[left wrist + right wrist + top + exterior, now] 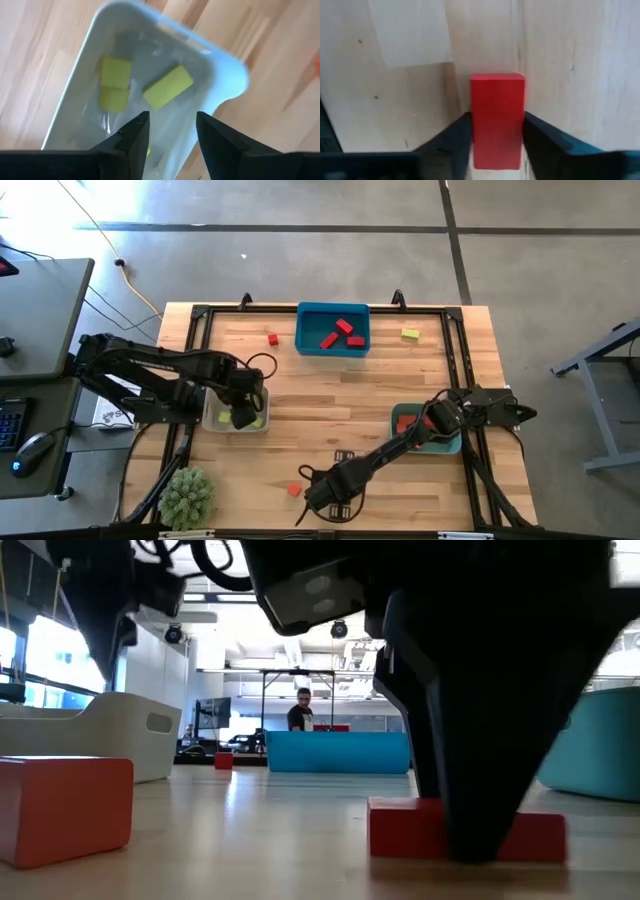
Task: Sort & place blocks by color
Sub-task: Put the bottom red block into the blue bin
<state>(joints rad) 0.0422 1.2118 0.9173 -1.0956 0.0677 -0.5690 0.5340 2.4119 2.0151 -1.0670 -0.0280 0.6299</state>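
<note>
Right gripper (328,498) is low at the near edge of the table (340,395). A red block (497,120) sits between its two fingers (451,137). The fingers touch both sides of the block, but they don't yet hold it tight. The block rests flat on the wood, as the low view shows (400,828).

An orange-red block (294,489) lies just beside that gripper, and shows big in the low view (65,808).

Left gripper (243,415) hangs over the beige tray (208,416). Its fingers (131,140) are a little apart and hold nothing. Yellow-green blocks (167,86) lie in that tray.

The blue tray (307,312) at the far side has red blocks (343,326) in it. A small red block (272,338) lies on the wood near it. A yellow-green block (410,333) lies on its other side. The teal tray (440,445) has an orange-red block (404,423) inside.

A person (300,708) is far off in the room.
</note>
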